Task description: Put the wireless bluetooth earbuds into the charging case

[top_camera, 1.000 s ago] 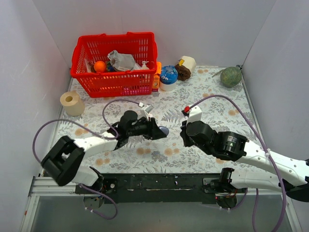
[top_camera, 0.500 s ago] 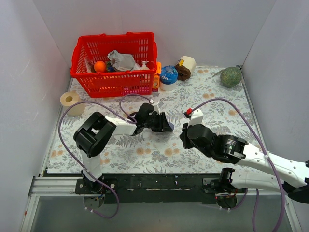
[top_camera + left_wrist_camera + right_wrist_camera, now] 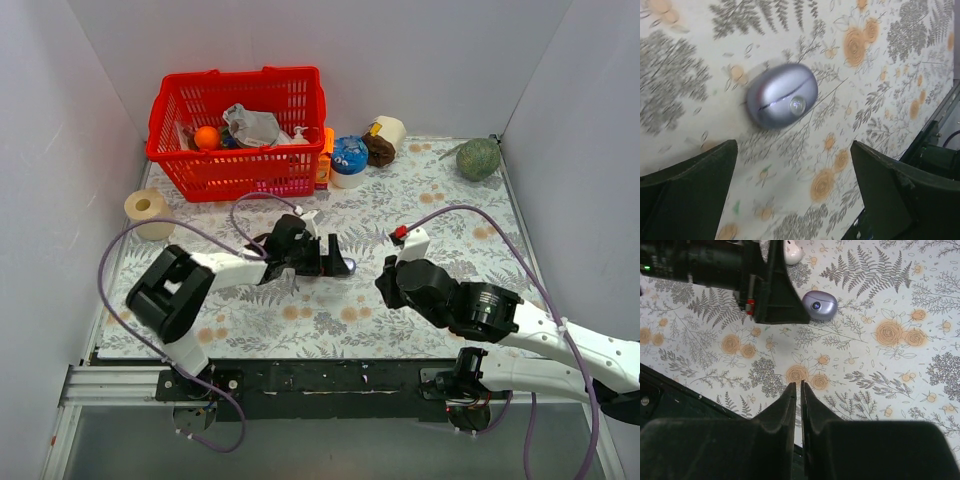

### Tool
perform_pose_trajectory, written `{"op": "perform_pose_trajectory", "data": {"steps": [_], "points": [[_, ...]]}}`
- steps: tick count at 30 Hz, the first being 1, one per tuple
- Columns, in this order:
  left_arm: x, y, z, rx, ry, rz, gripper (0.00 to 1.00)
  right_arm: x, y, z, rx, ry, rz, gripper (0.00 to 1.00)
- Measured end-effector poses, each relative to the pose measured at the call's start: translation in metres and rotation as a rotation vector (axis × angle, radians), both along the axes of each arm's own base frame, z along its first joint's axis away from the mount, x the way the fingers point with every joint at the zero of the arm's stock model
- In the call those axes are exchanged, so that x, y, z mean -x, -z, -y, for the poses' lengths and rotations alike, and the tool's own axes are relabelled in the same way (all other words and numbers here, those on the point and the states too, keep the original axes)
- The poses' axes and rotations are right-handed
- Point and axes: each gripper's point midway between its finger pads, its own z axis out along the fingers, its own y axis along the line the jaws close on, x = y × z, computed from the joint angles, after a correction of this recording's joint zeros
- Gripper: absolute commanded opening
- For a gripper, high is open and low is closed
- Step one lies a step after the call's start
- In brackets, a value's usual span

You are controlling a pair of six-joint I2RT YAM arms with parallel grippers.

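The charging case [image 3: 782,95] is lying shut on its side near the middle of the tabletop [image 3: 450,200], its seam and a small round light facing up. The left gripper [image 3: 792,150] is hanging just beside it with the jaws spread wide and gripping nothing. In the left wrist view the case is sitting ahead of the gap between the two fingers, clear of both. Its long axis is running roughly across that gap, tilted a little.

The right gripper [image 3: 799,390] is sitting near but apart, on the side toward the right wall, with the case ahead of its fingertips. Its fingers are all but pressed together, showing only a thin slit with nothing in it.

The left arm is plainly the nearer one, so I judge it better placed to take the case. No earbud is showing in any view (perhaps already inside the shut case, though I cannot tell).
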Motion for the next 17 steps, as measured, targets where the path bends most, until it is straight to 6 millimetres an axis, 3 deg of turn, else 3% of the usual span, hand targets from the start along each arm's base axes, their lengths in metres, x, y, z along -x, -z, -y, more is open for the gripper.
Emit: {"op": "perform_pose_trajectory", "data": {"steps": [2, 5, 9, 11, 12, 14, 17], "points": [[0.006, -0.007, -0.024, -0.05, -0.048, 0.01, 0.98, 0.0, 0.0, 0.002, -0.01, 0.005, 0.005, 0.17], [0.006, -0.04, -0.053, -0.083, -0.144, 0.082, 0.98, 0.0, 0.003, 0.008, -0.012, 0.017, 0.014, 0.21], [-0.006, -0.116, -0.092, -0.034, -0.39, 0.239, 0.98, -0.001, 0.012, 0.01, -0.01, 0.015, 0.027, 0.32], [-0.007, -0.141, -0.113, 0.004, -0.523, 0.267, 0.98, -0.001, 0.016, 0.01, -0.006, 0.007, 0.035, 0.36], [-0.006, -0.147, -0.122, 0.013, -0.567, 0.27, 0.98, -0.002, 0.017, 0.009, -0.007, 0.003, 0.042, 0.53], [-0.001, -0.15, -0.139, 0.02, -0.645, 0.269, 0.98, -0.003, 0.016, 0.008, -0.016, 0.002, 0.051, 0.64], [0.009, -0.139, -0.154, -0.009, -0.691, 0.243, 0.98, -0.004, 0.014, 0.006, -0.034, 0.009, 0.061, 0.91]]}}
